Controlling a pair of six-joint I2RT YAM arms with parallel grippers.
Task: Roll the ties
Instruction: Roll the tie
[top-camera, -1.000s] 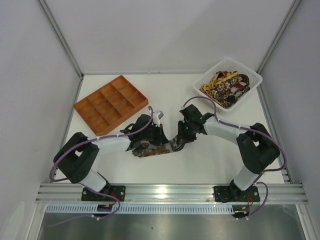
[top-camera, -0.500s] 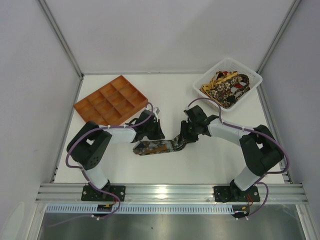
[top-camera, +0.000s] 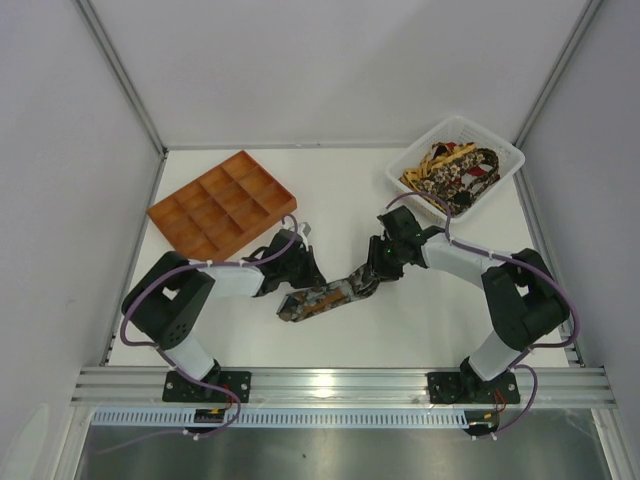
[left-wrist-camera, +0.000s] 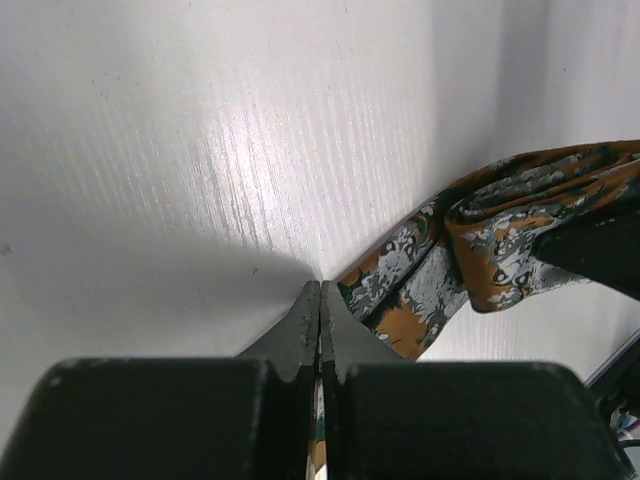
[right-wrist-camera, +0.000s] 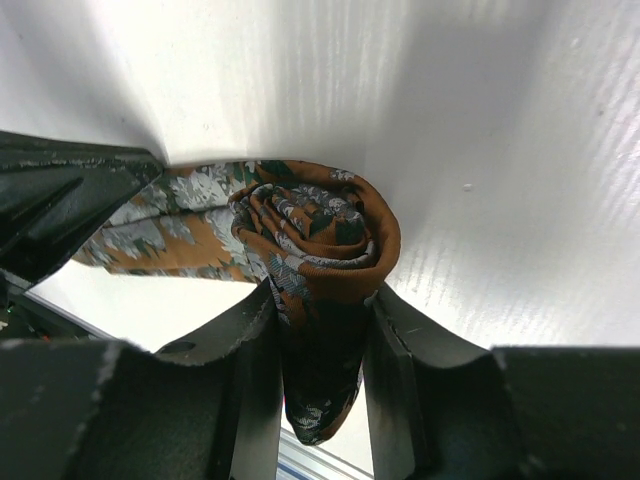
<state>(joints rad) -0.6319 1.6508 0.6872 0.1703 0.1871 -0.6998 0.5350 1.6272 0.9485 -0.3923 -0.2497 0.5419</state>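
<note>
One tie (top-camera: 325, 295) in brown, rust-orange and grey lies slanted across the middle of the table. Its far right end is wound into a tight roll (right-wrist-camera: 320, 225). My right gripper (right-wrist-camera: 320, 295) is shut on that roll, a finger pressed against each side, and stands at the tie's right end (top-camera: 378, 268). The unrolled length (left-wrist-camera: 500, 250) runs out to the left. My left gripper (left-wrist-camera: 320, 285) is shut, with its tips on the table right beside the tie's edge. From above, this left gripper (top-camera: 303, 274) sits at the tie's back edge, partway along it.
A white basket (top-camera: 513, 155) at the back right holds more patterned ties (top-camera: 455, 172). An orange compartment tray (top-camera: 222, 205) sits at the back left. The enclosure's white walls rise at the back, left and right, and an aluminium rail runs along the near edge.
My left gripper has come off the tie, drawn back a little to the left and shut. The tie's loose end has swung nearer. The right gripper has shifted slightly right with the roll.
</note>
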